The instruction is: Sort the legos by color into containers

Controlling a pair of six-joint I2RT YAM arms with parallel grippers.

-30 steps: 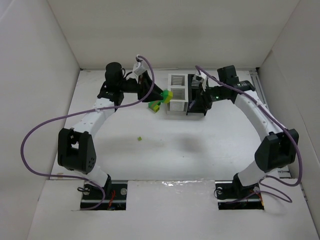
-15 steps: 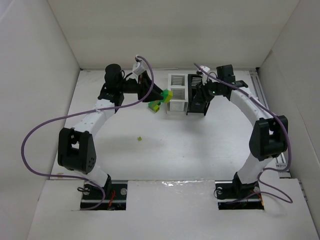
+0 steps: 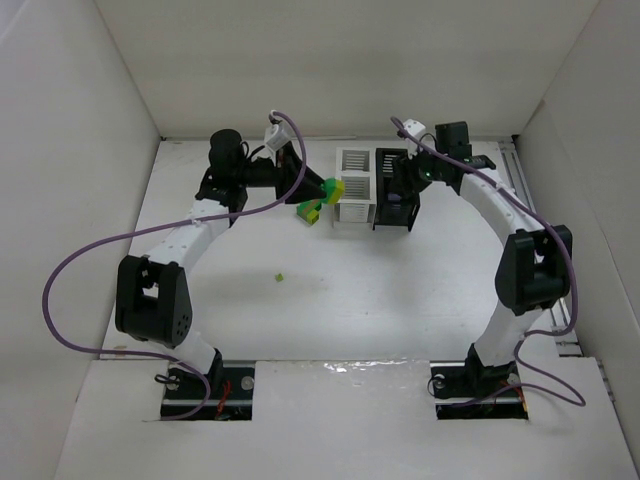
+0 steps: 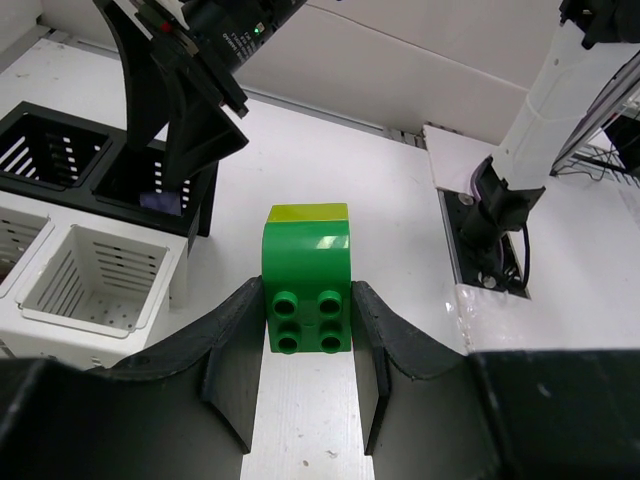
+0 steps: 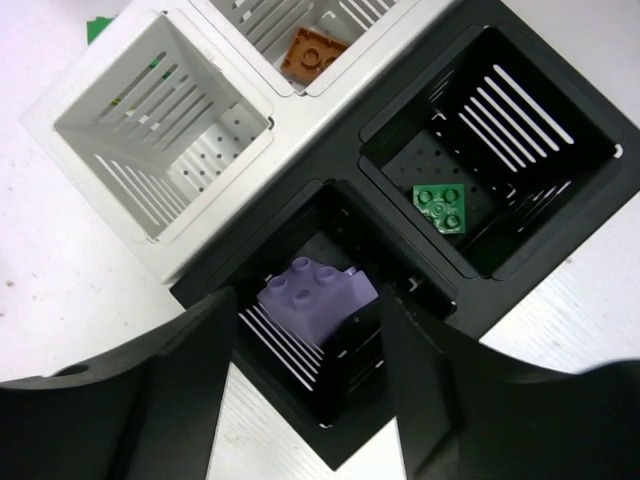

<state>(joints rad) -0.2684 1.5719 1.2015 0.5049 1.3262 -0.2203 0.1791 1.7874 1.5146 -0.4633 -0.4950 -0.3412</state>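
My left gripper (image 4: 307,300) is shut on a green brick (image 4: 306,295) with a yellow-green top. It holds it above the table just left of the containers (image 3: 358,187); the top view shows this gripper (image 3: 322,190) too. My right gripper (image 5: 310,310) is open above the near black bin (image 5: 330,400). A lavender brick (image 5: 315,293) lies in that bin below the jaws. The other black bin (image 5: 560,190) holds a flat green brick (image 5: 440,208). One white bin (image 5: 250,20) holds an orange-brown brick (image 5: 313,52). The other white bin (image 5: 160,120) looks empty.
A green and yellow-green stack (image 3: 310,211) lies on the table left of the bins. A small yellow-green piece (image 3: 280,277) lies nearer the arm bases. White walls enclose the table on three sides. Purple cables hang off both arms.
My right arm has shifted: its elbow swung inward and its gripper moved back and down over the black bins. My left arm and its brick have stayed put.
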